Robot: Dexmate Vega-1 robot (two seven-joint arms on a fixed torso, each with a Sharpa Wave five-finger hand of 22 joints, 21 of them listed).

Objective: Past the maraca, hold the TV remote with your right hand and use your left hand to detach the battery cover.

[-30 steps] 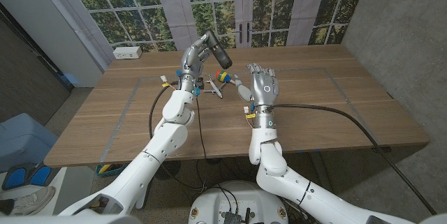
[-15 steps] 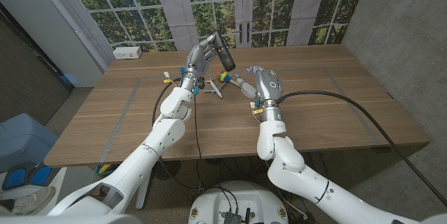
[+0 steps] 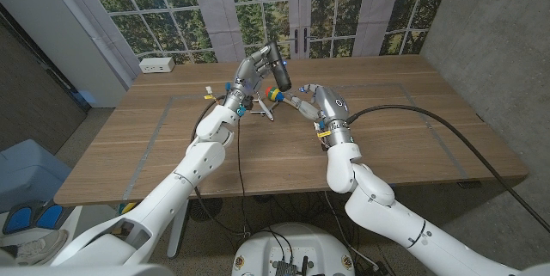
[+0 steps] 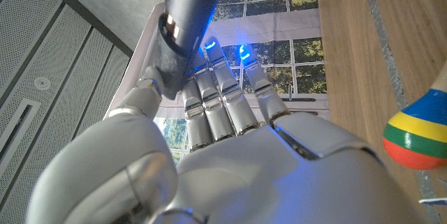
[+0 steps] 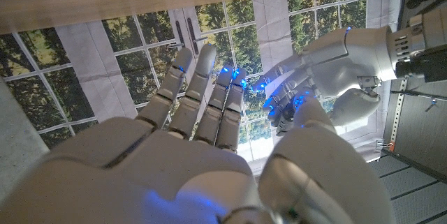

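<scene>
Dark grey, the TV remote [image 3: 278, 65] is gripped in the fingers of the left hand [image 3: 250, 74], lifted above the bench [image 3: 172, 138]. The right hand [image 3: 320, 101], at 4 o'clock from the remote, holds nothing, its fingers apart. The maraca [image 3: 274, 95] lies on the bench between both hands, beside a toy airplane [image 3: 262, 108].

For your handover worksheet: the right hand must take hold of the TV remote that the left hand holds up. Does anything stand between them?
Nothing visible does. The left hand holds the TV remote raised above the table; the right hand reaches toward it, with the maraca lying lower on the table.
</scene>
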